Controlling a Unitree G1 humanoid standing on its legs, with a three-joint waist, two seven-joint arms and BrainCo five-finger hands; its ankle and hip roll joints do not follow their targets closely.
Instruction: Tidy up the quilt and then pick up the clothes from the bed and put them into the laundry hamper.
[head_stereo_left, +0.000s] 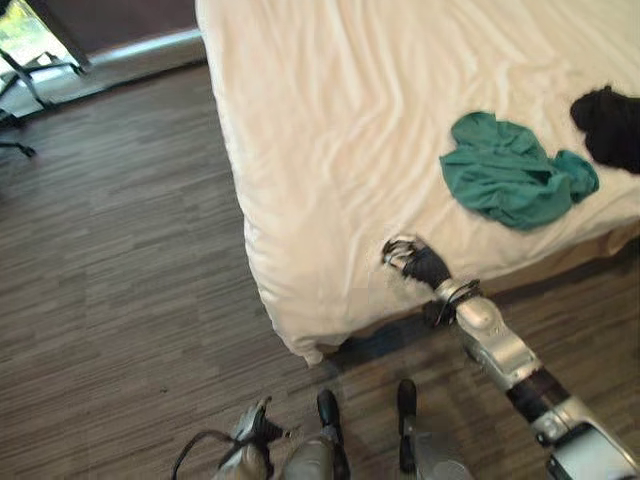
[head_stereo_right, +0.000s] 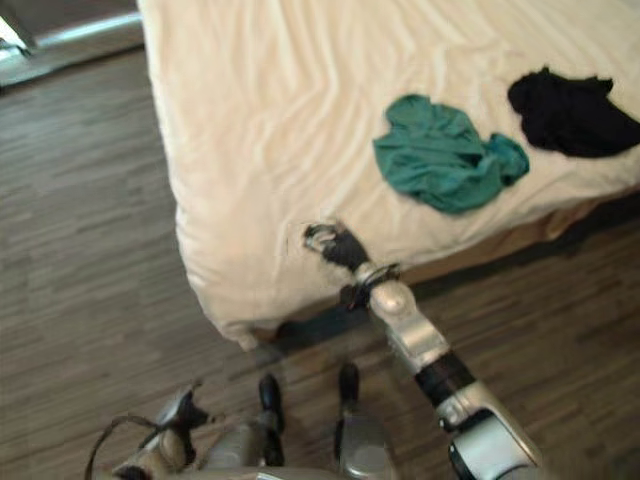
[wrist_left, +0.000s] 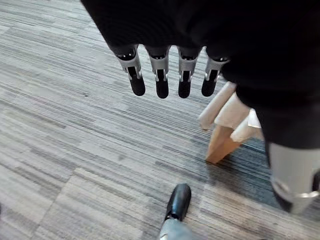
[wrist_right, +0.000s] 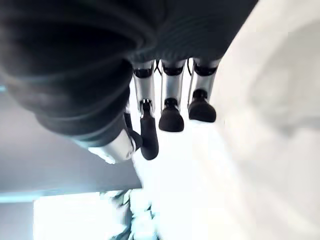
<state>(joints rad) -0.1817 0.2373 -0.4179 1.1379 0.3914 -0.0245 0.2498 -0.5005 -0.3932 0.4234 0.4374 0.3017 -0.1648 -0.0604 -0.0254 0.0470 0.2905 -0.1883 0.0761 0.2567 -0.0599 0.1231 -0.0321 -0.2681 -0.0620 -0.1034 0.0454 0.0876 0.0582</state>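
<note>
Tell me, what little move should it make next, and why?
Probably pull the quilt edge smooth with the right hand. That hand rests against the cream quilt near the bed's corner with fingers nearly closed, the quilt looks rumpled, and the green and black clothes lie untouched.

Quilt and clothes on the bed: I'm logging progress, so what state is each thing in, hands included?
quilt: spread over bed, wrinkled
green garment: crumpled on quilt
black garment: bunched on quilt
right hand: at quilt's near edge; grip unclear
left hand: open, hanging over floor, holding nothing
</note>
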